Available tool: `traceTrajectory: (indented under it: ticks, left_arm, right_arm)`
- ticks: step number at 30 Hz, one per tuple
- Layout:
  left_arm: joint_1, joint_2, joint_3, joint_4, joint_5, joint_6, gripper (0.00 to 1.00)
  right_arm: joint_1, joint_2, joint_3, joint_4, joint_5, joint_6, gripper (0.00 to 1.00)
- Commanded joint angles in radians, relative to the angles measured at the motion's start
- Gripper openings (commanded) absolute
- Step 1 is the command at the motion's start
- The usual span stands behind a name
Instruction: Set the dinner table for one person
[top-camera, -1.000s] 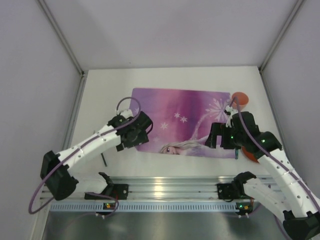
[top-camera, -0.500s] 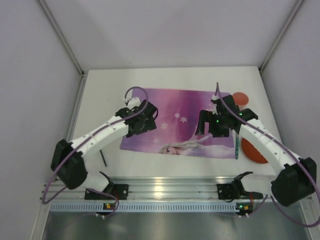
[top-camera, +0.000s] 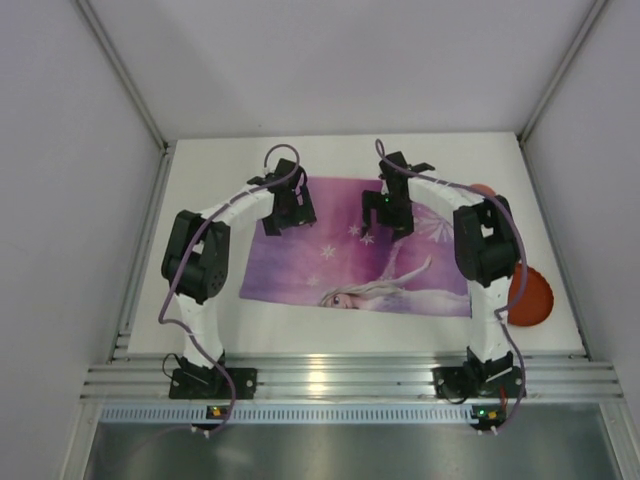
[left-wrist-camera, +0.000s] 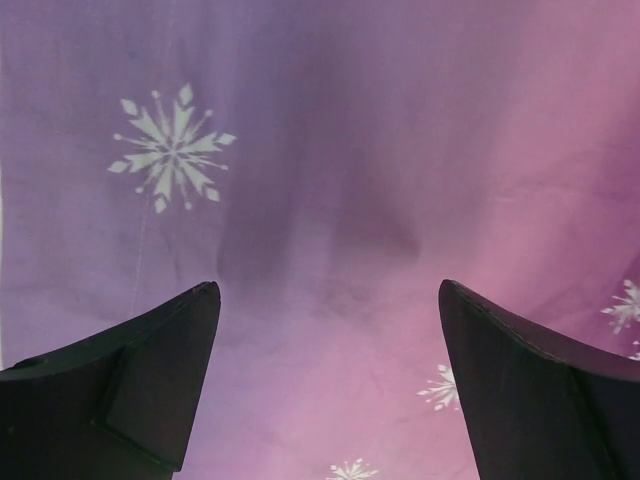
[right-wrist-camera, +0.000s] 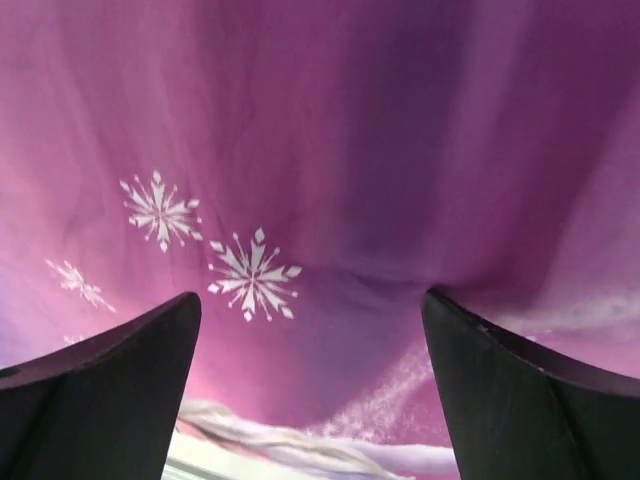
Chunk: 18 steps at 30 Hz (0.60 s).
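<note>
The dinner table (top-camera: 200, 180) is a white tabletop with a purple-pink printed placemat (top-camera: 350, 260) lying flat in its middle. My left gripper (top-camera: 284, 214) is open and hangs over the placemat's far left part. In the left wrist view the left gripper (left-wrist-camera: 327, 290) has its black fingers (left-wrist-camera: 150, 370) wide apart with only cloth (left-wrist-camera: 330, 180) between them. My right gripper (top-camera: 386, 214) is open over the placemat's far middle. In the right wrist view the right gripper (right-wrist-camera: 312, 296) is likewise spread over cloth (right-wrist-camera: 330, 150) and holds nothing.
An orange plate (top-camera: 532, 296) lies on the table right of the placemat, partly behind the right arm. A small orange round thing (top-camera: 484, 189) peeks out at the placemat's far right corner. Grey walls close the table on three sides. A metal rail (top-camera: 340, 375) runs along the near edge.
Both arms have stretched away from their bases, from the placemat's near half to its far part. The grippers stay open. More of the orange plate shows on the right.
</note>
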Motion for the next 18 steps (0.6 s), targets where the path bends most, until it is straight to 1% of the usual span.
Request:
traceTrajectory:
  ticks: [1, 2, 4, 7, 12, 14, 18]
  left_arm:
    - [0.05, -0.023, -0.067, 0.028, 0.056, 0.036, 0.95]
    - [0.05, -0.029, -0.068, 0.035, 0.059, 0.036, 0.95]
    - [0.068, -0.035, -0.117, 0.045, 0.067, 0.041, 0.95]
    - [0.083, -0.04, -0.163, 0.039, 0.04, 0.052, 0.95]
    - [0.132, -0.048, -0.237, 0.059, 0.033, 0.035, 0.95]
    - [0.14, -0.035, -0.218, 0.058, 0.035, 0.048, 0.95]
    - [0.143, -0.022, -0.102, 0.03, 0.026, 0.073, 0.95]
  right_arm:
    - [-0.008, 0.092, 0.13, -0.038, -0.034, 0.011, 0.92]
    - [-0.008, 0.109, 0.145, -0.038, -0.034, 0.011, 0.92]
    - [-0.008, 0.149, 0.185, -0.038, -0.052, 0.022, 0.92]
    - [-0.008, 0.176, 0.23, -0.041, -0.072, 0.026, 0.92]
    - [-0.008, 0.178, 0.271, -0.068, -0.072, 0.014, 0.91]
    - [-0.006, 0.14, 0.265, -0.085, -0.057, 0.009, 0.91]
    - [-0.008, 0.0, 0.238, -0.108, -0.003, -0.018, 0.92]
